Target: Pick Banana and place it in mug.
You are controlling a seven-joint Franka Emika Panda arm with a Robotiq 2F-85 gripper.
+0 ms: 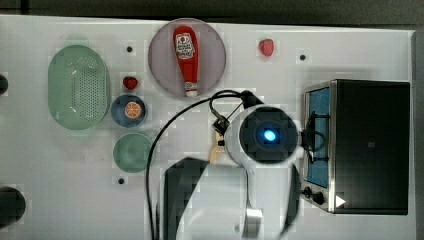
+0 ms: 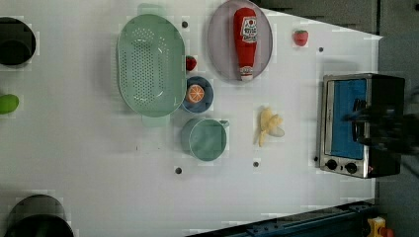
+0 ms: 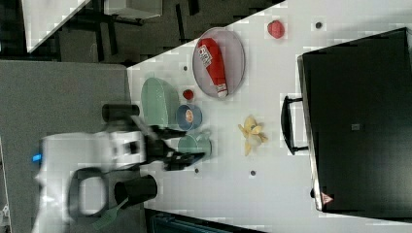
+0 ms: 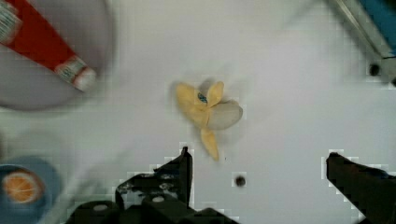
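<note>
Wrist view shows the gripper (image 4: pixel 259 161) spread wide with nothing between its two dark fingers (image 4: pixel 180 170), and the banana (image 4: pixel 208 114) lying on the white table (image 4: pixel 289 84) beyond the fingertips, apart from them. Its peel is splayed open (pale flesh shows on one side). The blue cup (image 4: pixel 23 186) with an orange slice and the cap end of the red ketchup bottle (image 4: pixel 44 44) sit at the edges of that picture.

Seen from the left view, the banana (image 2: pixel 269 126) rests on bare table between the pale mint-green mug (image 2: pixel 205 139) and the toaster oven (image 2: pixel 358 123), well apart from both. The mug stands upright, just below the blue cup (image 2: pixel 197 94) in the left view, with the green perforated basket (image 2: pixel 148 64) beside it. The ketchup bottle (image 2: pixel 245 42) lies on a grey plate (image 2: pixel 217 44), and a strawberry (image 2: pixel 190 62) sits between basket and plate.

From the top view, the arm's round wrist (image 1: pixel 267 135) covers most of the banana; only a sliver of yellow (image 1: pixel 215 152) shows at its left edge, right of the mug (image 1: pixel 131 152). A second strawberry (image 1: pixel 266 47) lies near the table's far edge
</note>
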